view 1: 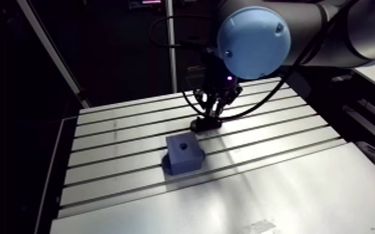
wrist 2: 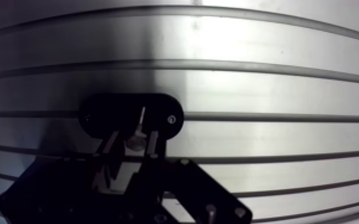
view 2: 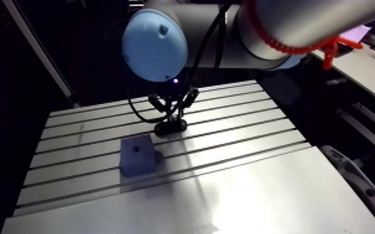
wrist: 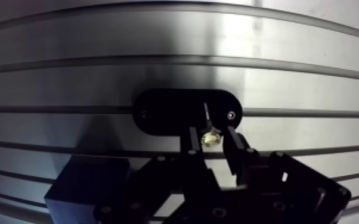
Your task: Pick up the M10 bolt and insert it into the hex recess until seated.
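Tool astride bolt at black holder

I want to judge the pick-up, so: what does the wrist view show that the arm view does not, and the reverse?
Only the wrist view: the bolt, its pale head at the gripper over the black holder. Only the arm view: the recess in the top of the blue block, standing apart from the holder. Both: the gripper low over the holder, and the slotted table.
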Motion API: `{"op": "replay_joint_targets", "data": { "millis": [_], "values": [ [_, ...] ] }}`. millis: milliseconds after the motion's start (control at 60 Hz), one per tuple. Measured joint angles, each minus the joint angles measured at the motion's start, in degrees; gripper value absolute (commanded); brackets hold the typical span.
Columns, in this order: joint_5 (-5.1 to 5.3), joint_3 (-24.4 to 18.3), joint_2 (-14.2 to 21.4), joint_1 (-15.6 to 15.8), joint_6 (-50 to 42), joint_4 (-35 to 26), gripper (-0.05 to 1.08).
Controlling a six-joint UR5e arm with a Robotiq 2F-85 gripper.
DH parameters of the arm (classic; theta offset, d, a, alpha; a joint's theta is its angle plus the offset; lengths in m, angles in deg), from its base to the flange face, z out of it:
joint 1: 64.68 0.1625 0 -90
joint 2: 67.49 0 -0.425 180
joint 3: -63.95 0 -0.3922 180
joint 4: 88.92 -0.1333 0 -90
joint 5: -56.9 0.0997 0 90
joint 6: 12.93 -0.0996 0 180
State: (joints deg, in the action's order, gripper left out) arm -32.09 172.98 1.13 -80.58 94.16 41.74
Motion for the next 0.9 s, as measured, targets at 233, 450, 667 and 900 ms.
{"op": "replay_joint_targets", "data": {
  "millis": [233,450,667,900],
  "values": [
    [0.0,-0.01,-0.02,-0.02,0.0,0.0,0.66],
    [0.0,-0.03,-0.02,-0.02,0.0,0.0,0.66],
    [0.06,-0.02,-0.03,-0.02,-0.06,-0.01,0.67],
    [0.11,0.01,-0.03,-0.01,-0.08,-0.06,0.68]
  ]
}}
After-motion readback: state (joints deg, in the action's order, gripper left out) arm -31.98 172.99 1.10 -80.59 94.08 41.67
